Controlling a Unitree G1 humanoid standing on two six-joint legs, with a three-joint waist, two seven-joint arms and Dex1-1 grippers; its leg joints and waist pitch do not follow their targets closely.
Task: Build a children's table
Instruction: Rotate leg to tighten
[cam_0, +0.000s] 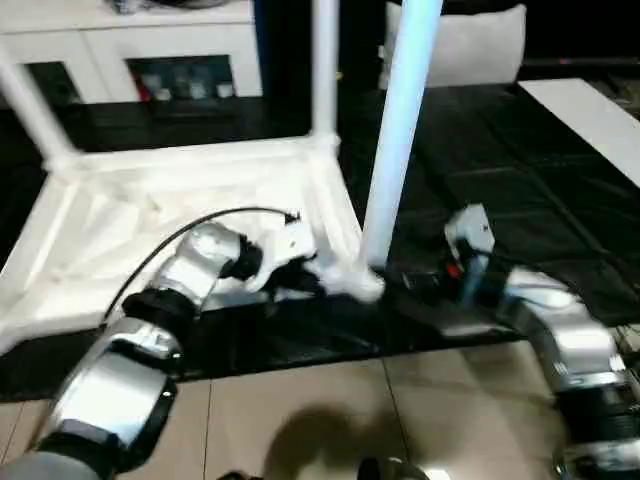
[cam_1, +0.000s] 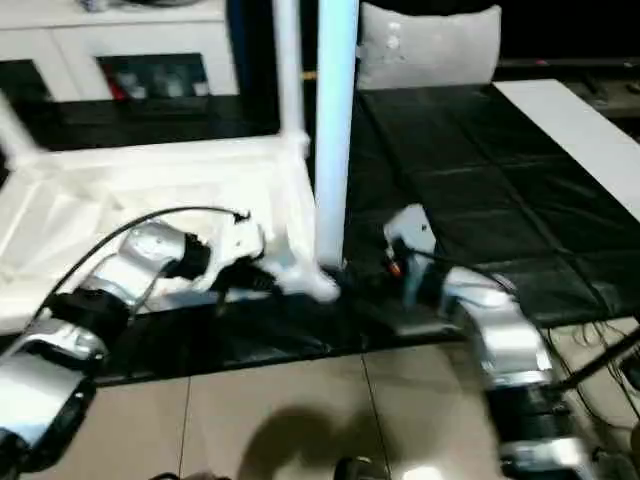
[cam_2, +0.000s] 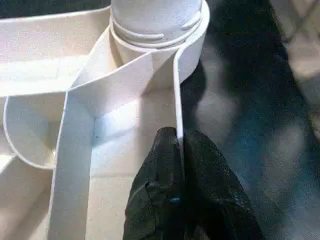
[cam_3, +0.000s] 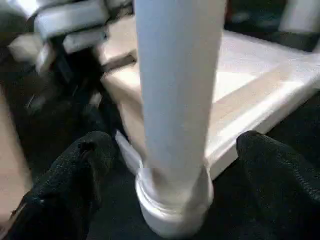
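Now we have the top (cam_0: 150, 215) lying upside down on the dark floor mat, ribs upward, its near right corner between our two arms. Three legs stand in it: two at the far corners and the big one, the leg (cam_0: 398, 140), upright in the near right corner socket (cam_2: 155, 30). Its long axis runs straight up from the socket, roughly square to the top.

Our left gripper (cam_2: 176, 165) is closed on the thin rim wall of the top just beside that socket, one finger either side of the wall, steadying the corner. Our right gripper (cam_3: 172, 175) is spread wide, its fingers (cam_3: 75, 165) flanking the foot of the leg without touching it. The leg lies dead ahead between them, so we judge the right arm nearer for gripping or pressing it down while the left holds the top.
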